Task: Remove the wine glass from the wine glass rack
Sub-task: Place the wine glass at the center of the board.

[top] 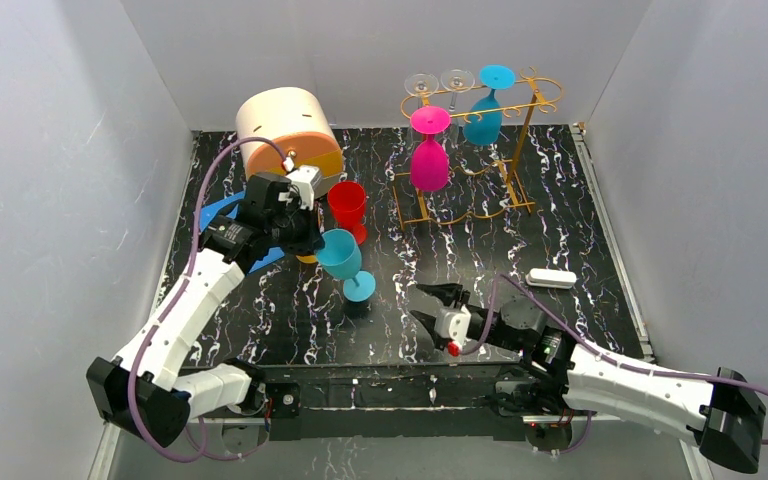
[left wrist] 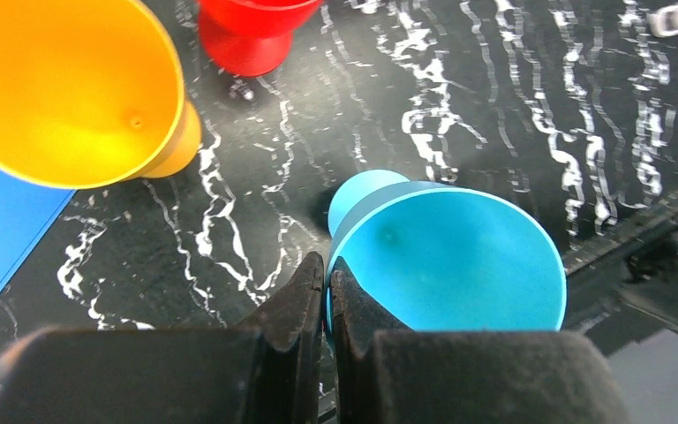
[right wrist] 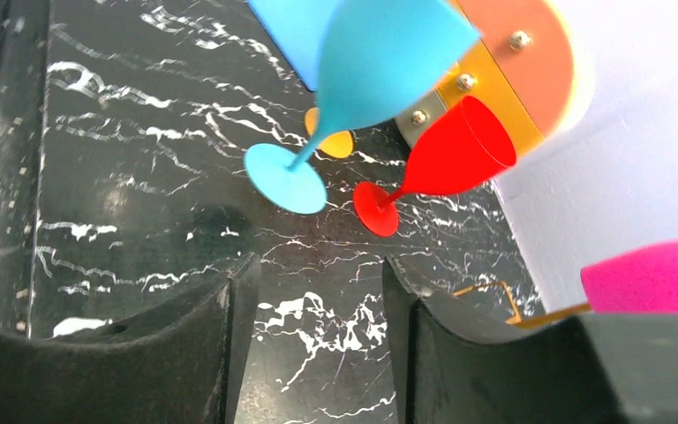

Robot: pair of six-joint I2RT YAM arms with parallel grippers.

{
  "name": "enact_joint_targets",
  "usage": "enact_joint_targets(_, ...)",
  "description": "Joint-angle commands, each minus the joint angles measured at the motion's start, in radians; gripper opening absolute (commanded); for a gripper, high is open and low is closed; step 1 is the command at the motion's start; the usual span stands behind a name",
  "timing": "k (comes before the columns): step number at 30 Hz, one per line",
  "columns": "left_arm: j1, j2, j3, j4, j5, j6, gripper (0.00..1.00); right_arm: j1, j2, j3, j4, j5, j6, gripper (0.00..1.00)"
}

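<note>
The golden wire wine glass rack [top: 520, 130] stands at the back right. A pink wine glass [top: 429, 160], a cyan one [top: 485, 115] and two clear ones [top: 438, 80] hang upside down from it. My left gripper [top: 322, 240] is shut on the rim of another cyan wine glass [top: 340, 255], held tilted left of centre with its foot low over the tabletop. In the left wrist view the fingers [left wrist: 305, 296] pinch that rim beside the cyan bowl [left wrist: 446, 256]. My right gripper [top: 422, 303] is open and empty near the front, pointing at the cyan glass [right wrist: 380, 62].
A red glass [top: 347, 205] stands just behind the held one, and an orange glass [left wrist: 62, 88] is next to it. A cream and orange drum [top: 285, 135] and a blue sheet [top: 222, 210] sit at the back left. A small white object [top: 550, 279] lies at right.
</note>
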Motion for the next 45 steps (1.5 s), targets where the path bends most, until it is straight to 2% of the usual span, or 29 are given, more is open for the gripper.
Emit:
enact_joint_targets(1,-0.002,0.0,-0.07,0.049,-0.136,-0.038,0.0,0.001,0.005,-0.019,0.177,0.18,0.275,0.65)
enact_joint_targets(2,-0.002,0.006,-0.08,0.056,-0.148,-0.048,0.0,0.001,0.004,-0.022,0.185,0.199,0.3,0.78)
enact_joint_targets(3,-0.002,0.011,-0.089,0.061,-0.166,-0.056,0.0,0.001,-0.001,-0.028,0.189,0.204,0.319,0.96)
enact_joint_targets(4,-0.002,0.017,-0.095,0.062,-0.185,-0.065,0.0,0.0,-0.01,-0.035,0.193,0.205,0.339,0.98)
enact_joint_targets(7,-0.002,0.024,-0.112,0.061,-0.274,-0.079,0.0,0.001,-0.045,-0.051,0.218,0.269,0.438,0.99)
enact_joint_targets(9,-0.002,0.021,-0.116,0.06,-0.317,-0.09,0.0,0.001,-0.055,-0.038,0.197,0.405,0.536,0.99)
enact_joint_targets(13,-0.003,0.011,-0.126,0.061,-0.388,-0.106,0.0,0.001,-0.029,0.05,0.018,0.711,0.725,0.99)
enact_joint_targets(21,-0.002,0.045,-0.124,0.055,-0.49,-0.139,0.0,-0.016,0.142,0.249,-0.359,0.935,0.945,0.99)
enact_joint_targets(24,-0.001,0.06,-0.115,0.053,-0.502,-0.134,0.0,-0.096,0.198,0.293,-0.472,0.862,1.04,0.99)
enact_joint_targets(28,-0.001,0.072,-0.108,0.048,-0.509,-0.112,0.0,-0.267,0.214,0.319,-0.513,0.659,1.109,0.99)
enact_joint_targets(31,0.0,0.071,-0.104,0.046,-0.527,-0.108,0.0,-0.356,0.208,0.323,-0.526,0.589,1.144,0.99)
enact_joint_targets(36,0.001,0.09,-0.09,0.056,-0.558,-0.091,0.0,-0.405,0.203,0.321,-0.531,0.52,1.165,0.99)
enact_joint_targets(45,0.007,0.159,-0.05,0.125,-0.576,-0.077,0.0,-0.423,0.236,0.355,-0.553,0.519,1.166,0.99)
